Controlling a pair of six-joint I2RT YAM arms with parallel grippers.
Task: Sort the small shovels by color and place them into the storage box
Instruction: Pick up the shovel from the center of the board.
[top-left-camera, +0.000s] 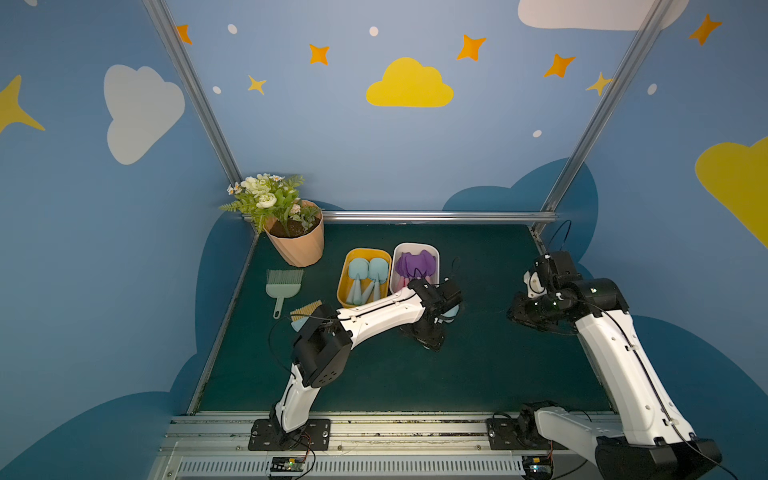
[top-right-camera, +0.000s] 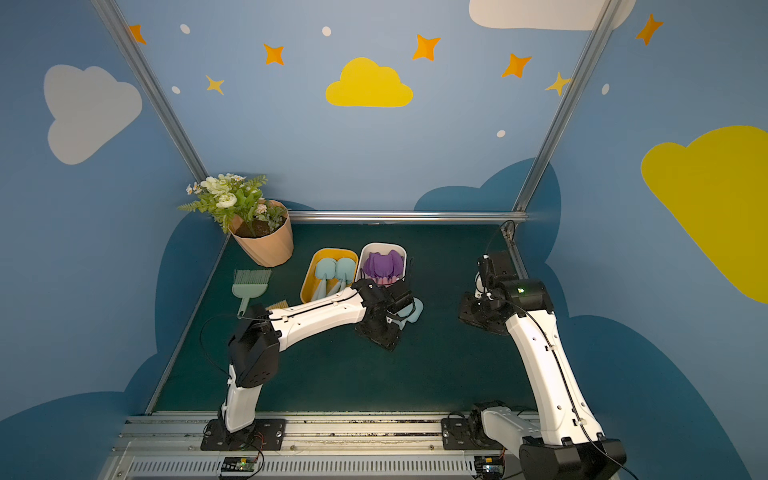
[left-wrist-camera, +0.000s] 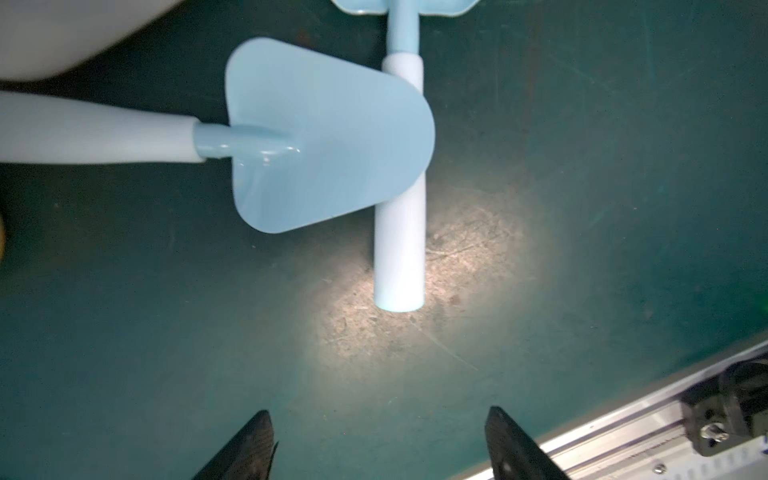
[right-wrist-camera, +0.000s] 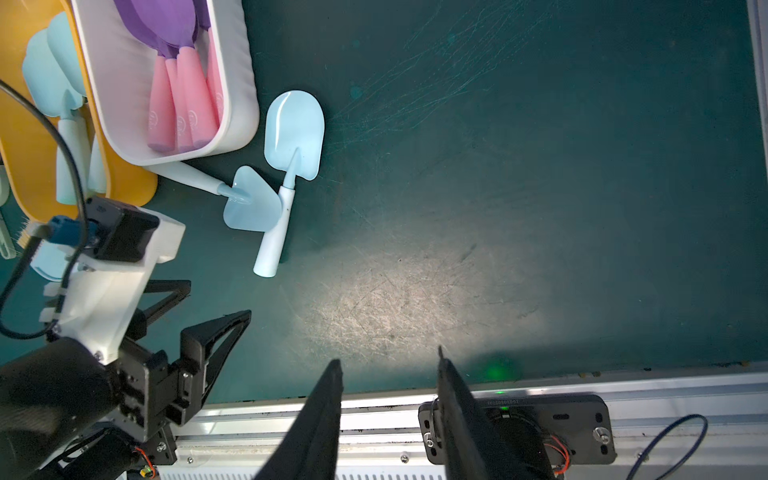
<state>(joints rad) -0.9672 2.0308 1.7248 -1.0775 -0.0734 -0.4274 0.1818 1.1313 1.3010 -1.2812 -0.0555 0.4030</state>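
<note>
Two pale blue shovels lie crossed on the green mat beside the white storage box (right-wrist-camera: 239, 83). One blade (left-wrist-camera: 324, 137) rests over the other's handle (left-wrist-camera: 400, 249). My left gripper (left-wrist-camera: 378, 415) hangs open just short of that handle's end, with nothing between its fingers. In both top views it hovers by the boxes (top-left-camera: 428, 338). The white box holds several purple shovels (top-left-camera: 415, 266) with pink handles. The yellow box (top-left-camera: 343, 282) holds pale blue shovels (top-left-camera: 365, 270). My right gripper (right-wrist-camera: 388, 361) stands open and empty over the mat at the right (top-left-camera: 536, 322).
A peach flowerpot (top-left-camera: 297, 245) with flowers stands at the back left. In front of it lies a grey-green brush (top-left-camera: 282, 282). A tan-bristled piece on something pale blue (top-left-camera: 305, 311) sits partly under my left arm. A metal rail (top-left-camera: 374, 424) runs along the front edge.
</note>
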